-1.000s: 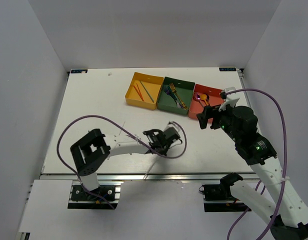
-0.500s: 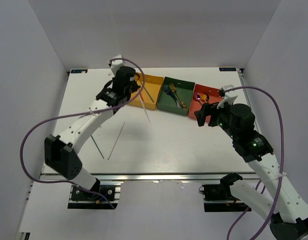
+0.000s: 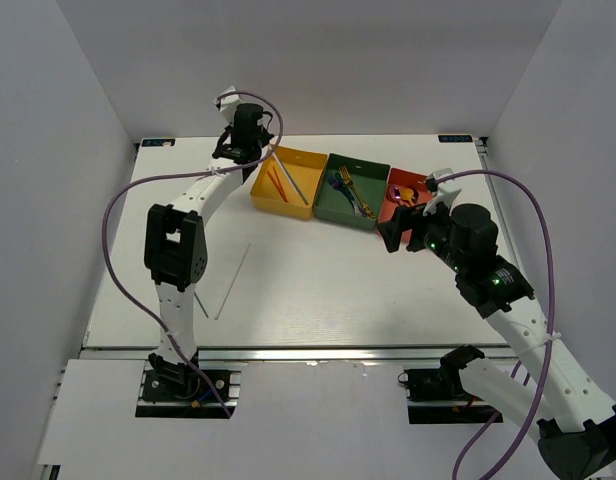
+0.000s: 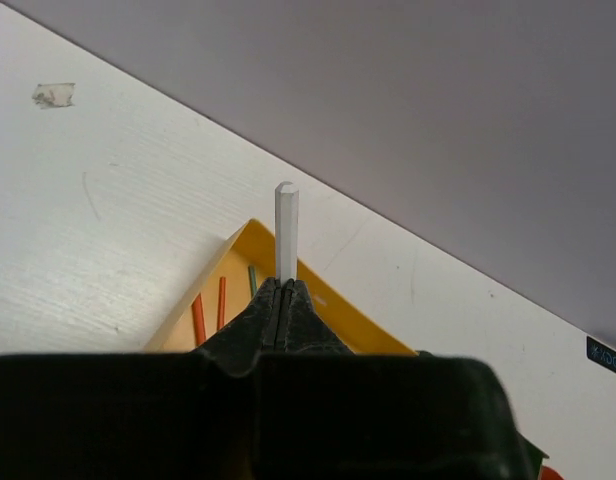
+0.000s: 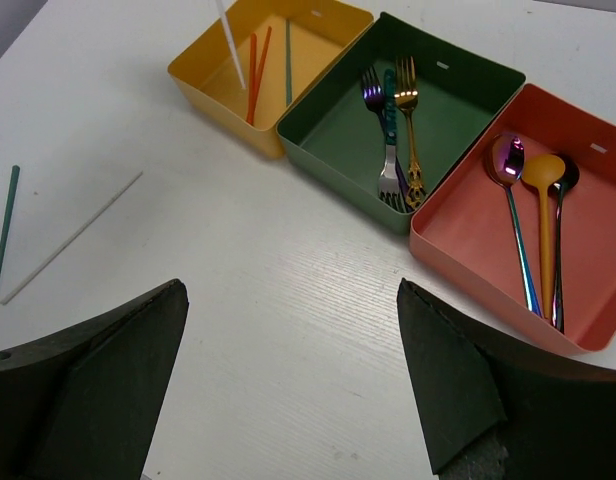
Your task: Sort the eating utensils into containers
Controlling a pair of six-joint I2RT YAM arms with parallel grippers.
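— White worktop [image 3: 318, 290], pale grey walls on three sides. What is being handled on it?
— One pale chopstick [image 4: 286, 235]. The left fingers [image 4: 253, 325] are pressing together on it. It is jutting out past their tips, tilted, above the yellow tray [image 5: 218, 105].
— How many sticks are lying in that tray?
— Three: two red chopsticks [image 5: 251, 80] close together and one green chopstick [image 5: 287, 60] just beside them.
— Any lying outside it?
— Two, well apart from the trays on the left part of the worktop: a loose green chopstick [image 5: 5, 228] and a loose pale chopstick [image 5: 73, 235]. They are lying near each other, not touching.
— And the other trays?
— The dark green tray [image 5: 338, 170] is sitting in the middle of the row and holding three forks: a purple fork [image 5: 371, 90], a gold fork [image 5: 408, 120] and a silver fork [image 5: 390, 170] between them. The red-orange tray [image 5: 488, 285] at the right end is holding three spoons lying side by side: an iridescent pink spoon [image 5: 508, 165], an orange spoon [image 5: 543, 175] and a black spoon [image 5: 570, 172].
— So three trays altogether?
— Yes, sitting wall against wall in one row along the far part of the worktop.
— What is the right arm doing?
— The right fingers [image 5: 98, 380] are standing spread wide, gripping nothing. They are hovering over the worktop on the near side of the dark green and red-orange trays.
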